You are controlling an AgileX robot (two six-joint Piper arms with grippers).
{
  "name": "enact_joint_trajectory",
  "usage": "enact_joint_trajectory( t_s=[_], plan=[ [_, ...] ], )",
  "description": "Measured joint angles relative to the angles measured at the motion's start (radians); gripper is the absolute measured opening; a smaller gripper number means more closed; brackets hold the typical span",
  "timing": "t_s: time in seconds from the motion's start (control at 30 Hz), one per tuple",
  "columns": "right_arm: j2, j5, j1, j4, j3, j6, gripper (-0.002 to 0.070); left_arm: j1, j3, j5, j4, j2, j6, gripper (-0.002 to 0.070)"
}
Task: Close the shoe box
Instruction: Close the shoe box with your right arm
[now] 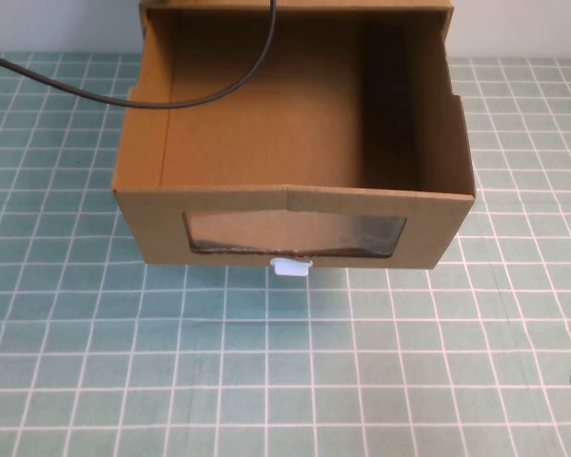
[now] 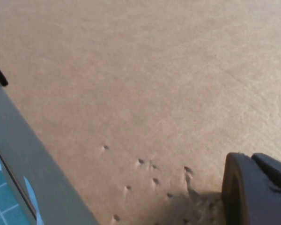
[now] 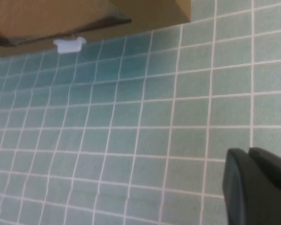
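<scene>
Shoe box (image 1: 295, 181): brown cardboard, drawer pulled out toward the robot, interior bare, resting mid-surface at the far side of the green gridded surface (image 1: 266, 381). Clear window (image 1: 295, 233) in the front panel; white pull tab (image 1: 292, 267) just below it. Black cable (image 1: 209, 95) arcs over the open drawer. Left pincer (image 2: 255, 192): close over plain cardboard in the left wrist view; finger state cannot be told. Right pincer (image 3: 257, 187): low over the surface, near side, right of the box; finger state cannot be told.
</scene>
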Motion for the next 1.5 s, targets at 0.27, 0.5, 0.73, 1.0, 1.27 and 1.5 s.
enact_joint_trajectory(
  t_s=[0.27,0.5,0.73,1.0,1.27,1.5],
  plan=[
    [0.373,0.105,0.105,-0.038,-0.321,-0.084,-0.0011,0.000,0.000,0.000,0.000,0.000,0.000,-0.0005],
    [0.551,-0.072,0.445,-0.110,-0.505,-0.002,-0.0011,0.000,-0.001,0.002,0.000,0.000,-0.006,-0.0005],
    [0.744,-0.232,0.588,-0.143,-0.613,0.032,-0.0011,0.000,-0.001,0.002,0.000,0.000,-0.009,-0.0005],
    [0.893,-0.325,0.588,-0.151,-0.737,0.032,-0.0011,0.000,-0.001,0.005,-0.002,0.000,-0.012,-0.0005],
    [1.011,-0.354,0.526,-0.151,-0.894,0.014,-0.0011,0.000,-0.001,0.009,-0.004,0.000,-0.012,-0.0005],
    [1.141,-0.281,0.459,-0.142,-1.060,0.003,-0.0011,0.000,-0.001,0.009,-0.004,0.000,-0.014,-0.0005]
  ],
)
